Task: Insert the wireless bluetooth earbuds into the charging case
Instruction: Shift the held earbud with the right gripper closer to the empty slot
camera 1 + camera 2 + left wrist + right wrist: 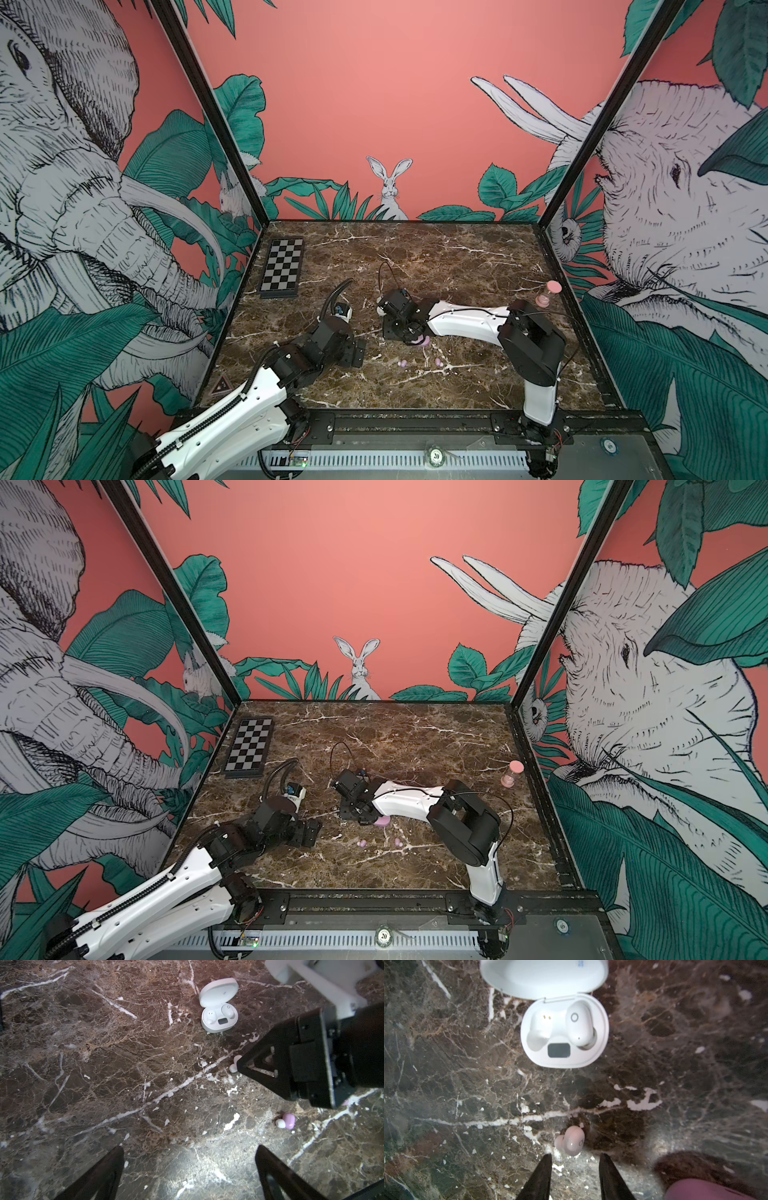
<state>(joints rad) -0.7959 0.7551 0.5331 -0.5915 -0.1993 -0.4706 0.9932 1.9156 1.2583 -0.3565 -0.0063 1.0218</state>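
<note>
Right wrist view: white oval plastic charging case [564, 1057] sits on the brown marble-pattern desk [446, 1084], its lid [544, 978] swung open. One white rounded plastic earbud [580, 1024] is seated in a slot; the neighbouring slot [539, 1026] shows two gold contacts. A second white earbud [572, 1142] lies loose on the desk between the case and the right claw [576, 1167] — just ahead of the fingertips, not between them. Right claw is narrow, jaws part-way apart, holding nothing. Left wrist view: left claw [189, 1163] is spread wide, nothing in it. In a top view two lilac rounded plastic earbuds lie on the desk, one [402, 363] apart from its twin [439, 362], both nearer the front edge than the lilac oval case [420, 341] — that case is mostly hidden under the right arm. One lilac earbud [287, 1121], white-tipped, shows in the left wrist view too. Black-and-white chequered board [282, 268] lies at far left, pink sand timer [548, 293] near the right edge.
</note>
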